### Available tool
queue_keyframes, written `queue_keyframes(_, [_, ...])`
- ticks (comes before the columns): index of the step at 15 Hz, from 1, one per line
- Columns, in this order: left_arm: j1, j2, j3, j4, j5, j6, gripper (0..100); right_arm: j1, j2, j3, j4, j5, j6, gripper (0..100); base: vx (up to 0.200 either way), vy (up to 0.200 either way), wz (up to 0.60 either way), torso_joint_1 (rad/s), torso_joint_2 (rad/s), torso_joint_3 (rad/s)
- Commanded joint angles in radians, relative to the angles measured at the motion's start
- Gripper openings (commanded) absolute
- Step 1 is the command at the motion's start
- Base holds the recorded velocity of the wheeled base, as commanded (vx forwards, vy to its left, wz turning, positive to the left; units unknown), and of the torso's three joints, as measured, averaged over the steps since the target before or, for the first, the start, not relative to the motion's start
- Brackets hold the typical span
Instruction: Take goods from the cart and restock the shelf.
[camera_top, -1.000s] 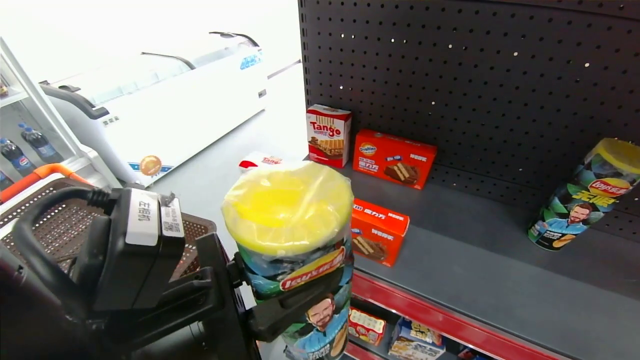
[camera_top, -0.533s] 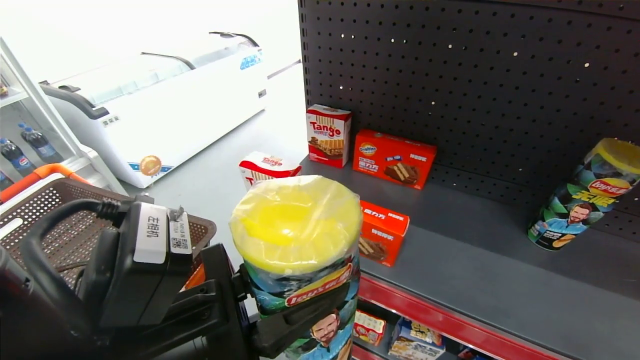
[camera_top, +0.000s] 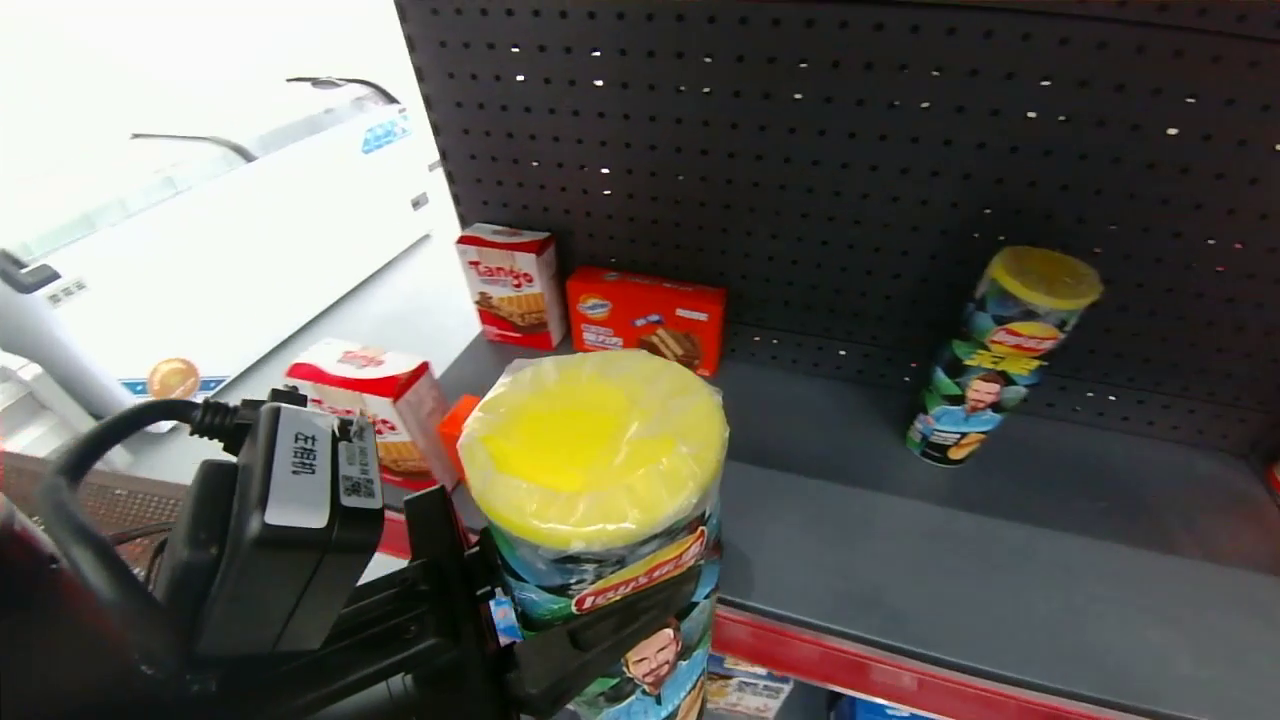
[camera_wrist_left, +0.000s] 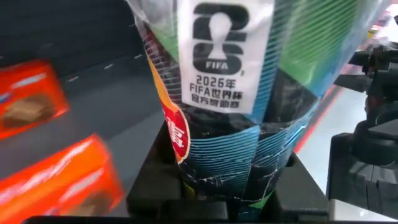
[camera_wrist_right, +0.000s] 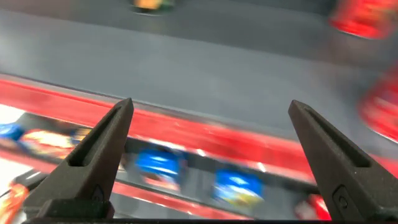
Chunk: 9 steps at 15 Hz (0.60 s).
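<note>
My left gripper (camera_top: 590, 625) is shut on a tall chip can (camera_top: 600, 500) with a yellow lid and plastic wrap, held upright just in front of the grey shelf (camera_top: 950, 560), near its red front edge. The left wrist view has the same can (camera_wrist_left: 249, 93) standing between the jaws of the left gripper (camera_wrist_left: 230, 186). A second, matching chip can (camera_top: 1000, 355) stands upright in front of the black pegboard at the back of the shelf. My right gripper (camera_wrist_right: 217, 162) is open, with nothing between its fingers, over the shelf's red edge (camera_wrist_right: 236, 140).
A red-and-white wafer box (camera_top: 510, 285) and an orange biscuit box (camera_top: 645, 320) stand at the shelf's back left. Another wafer box (camera_top: 370, 405) and a partly hidden orange box (camera_top: 457, 420) sit nearer. A white freezer (camera_top: 200, 240) is far left, the brown cart basket (camera_top: 90, 490) behind my left arm.
The head camera has swung right along the shelf, so everything sits further left in the picture. The left gripper keeps its hold on the can and has edged toward the shelf.
</note>
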Motion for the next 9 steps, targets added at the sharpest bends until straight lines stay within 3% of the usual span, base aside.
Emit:
queue_keyframes(1, [0.000, 0.002, -0.001, 0.001, -0.001, 0.000, 0, 0.000, 0.000, 0.000, 0.000, 0.000, 0.000, 100, 0.000, 0.000, -0.60, 0.002, 0.00, 0.002])
queue_keyframes(5, [0.000, 0.002, -0.001, 0.001, 0.001, 0.000, 0, 0.000, 0.000, 0.000, 0.000, 0.000, 0.000, 100, 0.000, 0.000, -0.60, 0.005, 0.00, 0.004])
queue_keyframes(9, [0.006, -0.001, 0.004, -0.001, 0.002, 0.000, 0, 0.000, 0.000, 0.000, 0.001, 0.000, -0.002, 100, 0.000, 0.000, 0.00, 0.000, 0.00, 0.000])
